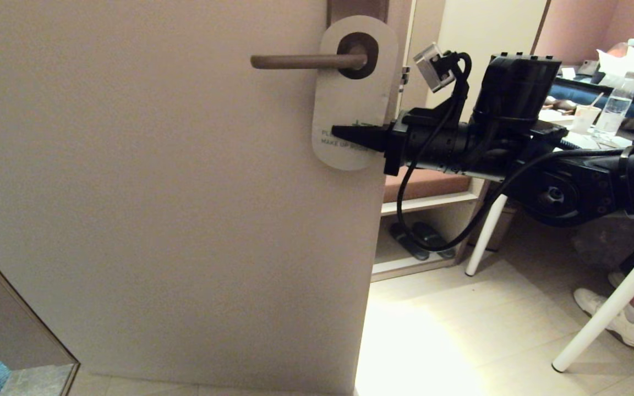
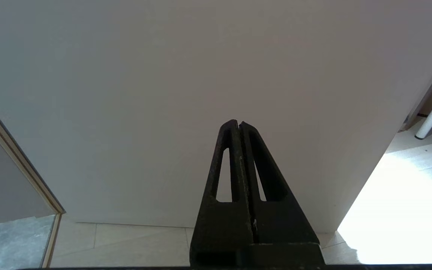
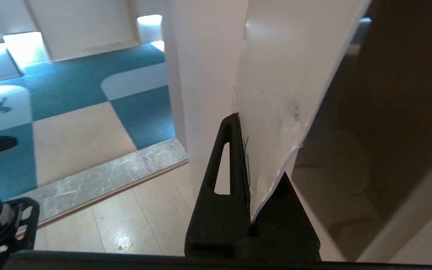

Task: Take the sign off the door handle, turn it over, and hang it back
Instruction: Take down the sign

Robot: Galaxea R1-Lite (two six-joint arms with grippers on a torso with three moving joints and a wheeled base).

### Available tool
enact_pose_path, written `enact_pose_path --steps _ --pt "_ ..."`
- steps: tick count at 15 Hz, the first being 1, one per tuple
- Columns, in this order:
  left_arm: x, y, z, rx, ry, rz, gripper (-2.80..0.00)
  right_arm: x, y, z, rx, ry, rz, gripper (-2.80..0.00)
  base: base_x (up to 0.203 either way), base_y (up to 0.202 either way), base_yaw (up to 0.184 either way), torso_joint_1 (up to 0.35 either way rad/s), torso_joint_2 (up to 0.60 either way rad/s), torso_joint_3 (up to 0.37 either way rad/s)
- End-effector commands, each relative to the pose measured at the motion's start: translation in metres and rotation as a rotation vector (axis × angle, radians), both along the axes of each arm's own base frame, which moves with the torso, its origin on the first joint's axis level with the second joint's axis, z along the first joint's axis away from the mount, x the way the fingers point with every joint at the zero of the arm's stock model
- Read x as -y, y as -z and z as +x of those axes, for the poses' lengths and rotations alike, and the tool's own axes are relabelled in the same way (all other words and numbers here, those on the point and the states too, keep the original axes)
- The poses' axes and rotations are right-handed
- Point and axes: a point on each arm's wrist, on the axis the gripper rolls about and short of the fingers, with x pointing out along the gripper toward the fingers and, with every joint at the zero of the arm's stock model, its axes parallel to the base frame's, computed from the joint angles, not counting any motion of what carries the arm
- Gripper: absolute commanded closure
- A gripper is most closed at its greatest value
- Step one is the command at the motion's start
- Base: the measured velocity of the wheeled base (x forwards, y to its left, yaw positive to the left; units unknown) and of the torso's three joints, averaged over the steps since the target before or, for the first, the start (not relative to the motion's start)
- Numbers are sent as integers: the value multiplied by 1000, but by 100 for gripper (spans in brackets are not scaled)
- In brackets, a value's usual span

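Head view: my right gripper point(image 1: 344, 132) jaws pinch the sign point(image 1: 354, 82) hung on the door handle point(image 1: 306, 61); yanking sideways could tear its hole.

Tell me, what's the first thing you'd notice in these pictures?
The big black right gripper reaching in from the right, shut on the lower part of the sign. The white sign hangs from the door handle, near the door's edge, with the bar poking through its oval hole. The left gripper just waits, shut, low by the door.
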Motion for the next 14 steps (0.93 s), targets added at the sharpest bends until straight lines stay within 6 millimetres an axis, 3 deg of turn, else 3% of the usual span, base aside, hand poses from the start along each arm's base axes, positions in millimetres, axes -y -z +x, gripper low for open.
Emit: enact_pose_path --steps 1,6,14 --pt "0 0 0 0 -1 -1 0 -1 -2 -7 3 7 1 0 0 0 0 0 0 0" --pt "0 0 0 0 -1 -1 0 -3 1 -22 -18 100 -16 0 0 0 0 0 0 0" --pt "0 0 0 0 -1 -1 0 -30 5 -34 -3 306 -33 0 0 0 0 0 0 0"
